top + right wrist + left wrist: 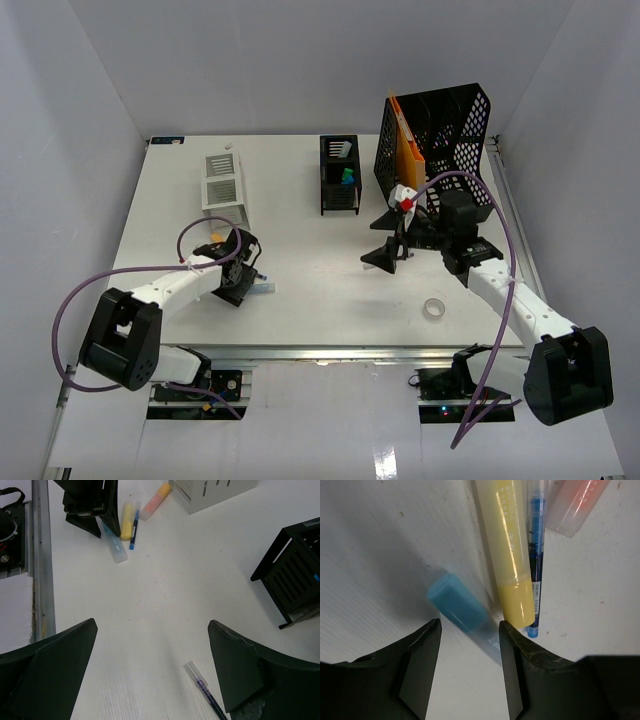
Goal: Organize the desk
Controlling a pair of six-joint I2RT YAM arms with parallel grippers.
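White desk; left gripper wide over blue highlighter, perhaps

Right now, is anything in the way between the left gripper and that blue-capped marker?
Nothing visible does. The left gripper is open, and the blue-capped marker lies bare between its fingers. The yellow highlighter lies alongside, its end near one finger, so it might get nudged.

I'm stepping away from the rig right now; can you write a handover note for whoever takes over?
Left gripper: open, straddling a blue-capped marker, not gripped.
Right gripper: open, empty, over a dark pen.
Loose on the desk: those two, yellow highlighter, blue pen, pink highlighter, tape roll.
Done: nothing in hand; black organizer holds a few items.
Left: stow every loose item.
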